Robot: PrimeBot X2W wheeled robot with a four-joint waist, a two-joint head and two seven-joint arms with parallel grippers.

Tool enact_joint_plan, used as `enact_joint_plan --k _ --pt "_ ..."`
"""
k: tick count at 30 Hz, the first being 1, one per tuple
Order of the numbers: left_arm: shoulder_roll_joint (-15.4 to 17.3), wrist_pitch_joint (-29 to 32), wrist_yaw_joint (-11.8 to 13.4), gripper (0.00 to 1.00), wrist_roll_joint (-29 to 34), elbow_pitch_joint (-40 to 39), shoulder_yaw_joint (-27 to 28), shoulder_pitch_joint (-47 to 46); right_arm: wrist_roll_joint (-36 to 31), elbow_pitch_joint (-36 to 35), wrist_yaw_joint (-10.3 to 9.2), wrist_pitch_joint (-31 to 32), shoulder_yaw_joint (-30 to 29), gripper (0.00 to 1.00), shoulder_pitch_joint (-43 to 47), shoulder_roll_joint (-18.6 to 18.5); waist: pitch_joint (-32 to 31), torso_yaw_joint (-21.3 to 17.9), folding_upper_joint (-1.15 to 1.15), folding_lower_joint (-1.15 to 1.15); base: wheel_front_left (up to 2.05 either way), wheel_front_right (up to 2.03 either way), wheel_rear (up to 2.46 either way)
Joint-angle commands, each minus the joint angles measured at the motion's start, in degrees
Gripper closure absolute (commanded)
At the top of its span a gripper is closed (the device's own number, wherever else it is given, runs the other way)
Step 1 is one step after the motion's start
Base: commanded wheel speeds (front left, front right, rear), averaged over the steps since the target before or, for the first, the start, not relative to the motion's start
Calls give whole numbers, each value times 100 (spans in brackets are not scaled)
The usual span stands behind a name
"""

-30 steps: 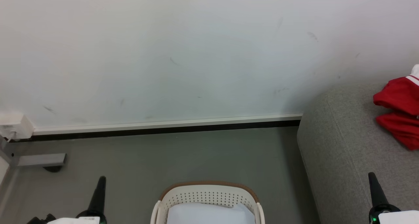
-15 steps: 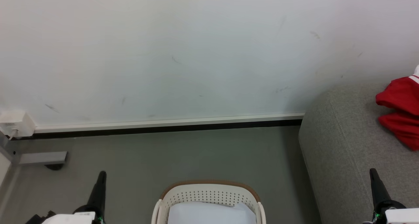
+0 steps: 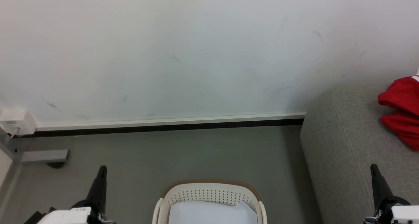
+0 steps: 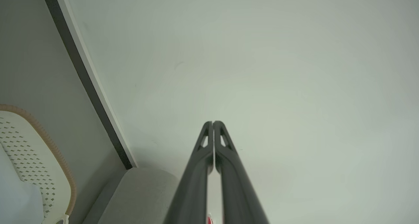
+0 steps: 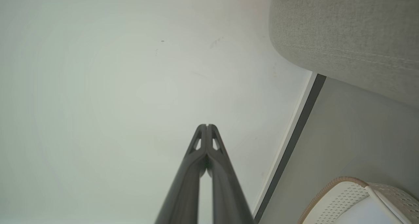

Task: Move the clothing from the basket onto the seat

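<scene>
A grey floor (image 3: 196,152) meets a scuffed white wall (image 3: 196,54) at a dark-edged baseboard (image 3: 163,122). The grey seat (image 3: 340,145) stands at the right against the wall. The red clothing (image 3: 401,112) lies crumpled on top of it, the heap running from wall to front and cut off by the frame edge. The basket (image 3: 209,193) sits on the floor at bottom centre. The left gripper (image 3: 102,169) and right gripper (image 3: 373,167) flank it, fingers pressed together, empty, pointing toward the wall.
</scene>
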Motion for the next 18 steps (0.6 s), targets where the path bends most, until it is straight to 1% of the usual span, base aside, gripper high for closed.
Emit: enact_joint_plan --k 1,7,18 --pt "46 25 -34 100 -139 -13 11 -73 99 -48 -11 24 -32 100 -61 -48 2 3 0 0 0 0 0" --pt "48 89 -37 100 -392 -9 13 -109 329 -70 -12 86 -50 100 -89 -49 14 19 0 0 0 0 0" --pt "47 85 -37 100 -370 -10 9 -103 296 -63 -12 82 -47 100 -85 -47 14 19 0 0 0 0 0"
